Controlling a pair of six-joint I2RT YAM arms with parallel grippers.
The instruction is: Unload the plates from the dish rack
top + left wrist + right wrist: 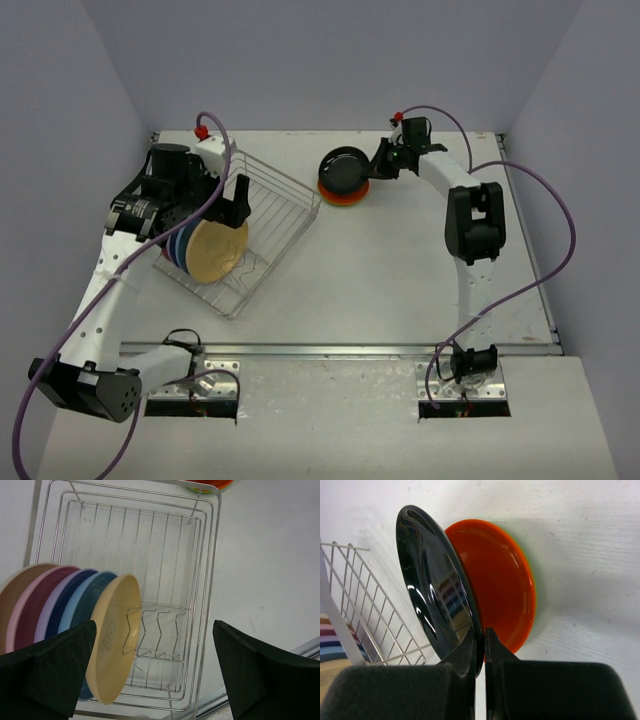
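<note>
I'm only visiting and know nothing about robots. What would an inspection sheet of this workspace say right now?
Surface: white table, faintly marked.
Job's things: wire dish rack holds a row of plates standing on edge, with the tan plate in front. An orange plate lies flat outside the rack, with a green edge showing beneath it.
Clutter: nothing seen.
Grippers: left gripper is open above the rack. Right gripper is shut on the rim of a tilted black plate over the orange one.
Cables: purple cables loop beside both arms.
Surroundings: plain pale walls on three sides.
</note>
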